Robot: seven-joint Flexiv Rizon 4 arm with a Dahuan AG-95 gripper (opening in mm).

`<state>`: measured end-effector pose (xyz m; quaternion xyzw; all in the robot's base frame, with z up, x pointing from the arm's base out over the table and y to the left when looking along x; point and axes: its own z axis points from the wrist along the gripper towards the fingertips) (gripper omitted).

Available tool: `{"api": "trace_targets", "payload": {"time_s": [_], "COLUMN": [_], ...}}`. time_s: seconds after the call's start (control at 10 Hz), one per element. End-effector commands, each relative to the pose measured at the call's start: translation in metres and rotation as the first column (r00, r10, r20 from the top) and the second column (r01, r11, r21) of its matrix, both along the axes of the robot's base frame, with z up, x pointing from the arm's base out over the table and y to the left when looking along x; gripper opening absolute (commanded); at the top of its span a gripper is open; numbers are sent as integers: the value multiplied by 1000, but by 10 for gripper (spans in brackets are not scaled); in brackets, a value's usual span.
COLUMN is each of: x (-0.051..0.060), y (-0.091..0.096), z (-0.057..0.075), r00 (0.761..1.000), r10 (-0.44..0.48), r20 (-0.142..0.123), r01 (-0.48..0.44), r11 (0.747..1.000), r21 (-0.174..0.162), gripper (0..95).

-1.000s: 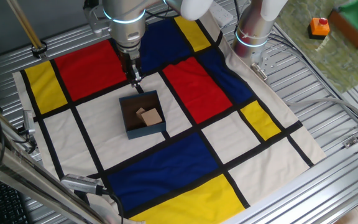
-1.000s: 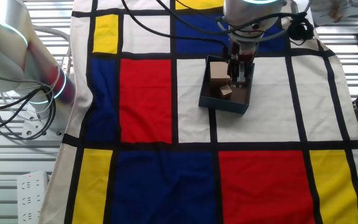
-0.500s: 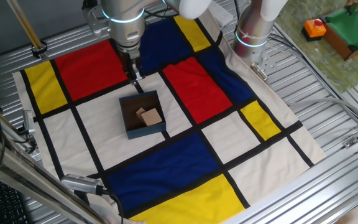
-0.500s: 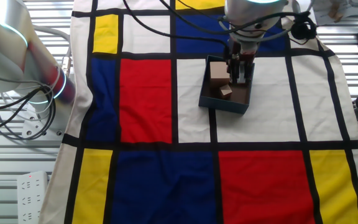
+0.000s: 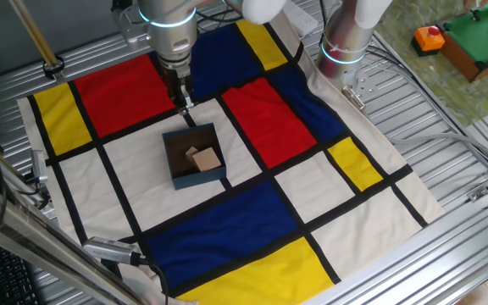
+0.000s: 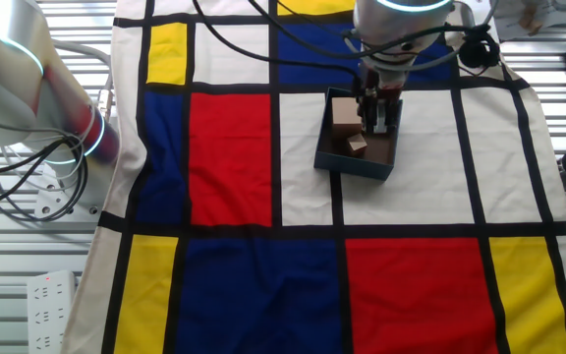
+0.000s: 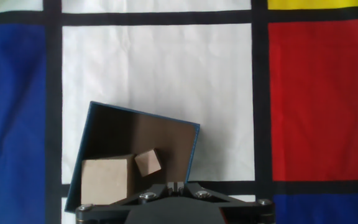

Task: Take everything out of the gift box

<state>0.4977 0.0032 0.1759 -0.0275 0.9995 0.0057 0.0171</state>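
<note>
In the hand view the gripper [image 7: 176, 185] sits at the bottom edge, its two fingertips pressed together with nothing between them. Just beyond the tips lies the gift box [image 7: 190, 163], a small navy-walled square with a dark brown floor, turned slightly askew on a white panel of the checked cloth [image 7: 160, 74]. Inside the gift box the larger wooden cube [image 7: 106, 180] fills the corner nearest the camera's left, and the smaller wooden cube [image 7: 148, 162] lies just beside it, tilted, toward the middle of the floor.

From one fixed view the gripper [image 5: 184, 103] hangs above the cloth just past the far wall of the gift box [image 5: 198, 178], not touching either block; the larger wooden cube [image 5: 207, 158] and the smaller wooden cube [image 5: 192, 152] rest against each other on the box floor. In the other fixed view the closed gripper [image 6: 378, 123] hovers over the gift box [image 6: 354, 167], with the larger wooden cube [image 6: 345, 114] at the far corner and the smaller wooden cube [image 6: 357, 144] nearer.

The gift box stands on a white panel, with red, blue and yellow panels around it. Well beyond the gift box, off the cloth, an orange object with a red button [image 5: 429, 37] rests beside a green-topped tray [image 5: 485, 32].
</note>
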Motion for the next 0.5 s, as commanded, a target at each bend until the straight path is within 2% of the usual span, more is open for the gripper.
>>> {"api": "trace_targets", "payload": {"time_s": [0.1,0.3,0.5], "x": [1,1,2], "y": [0,1,5], "z": [-1,-1,-3], "r00": [1000,999,1000], "r10": [21,46,2], "r20": [-4,-8,-8], "r01": [-21,-46,-2], "r11": [999,999,1000], "r21": [-27,-21,-6], "gripper": [0,0,0]}}
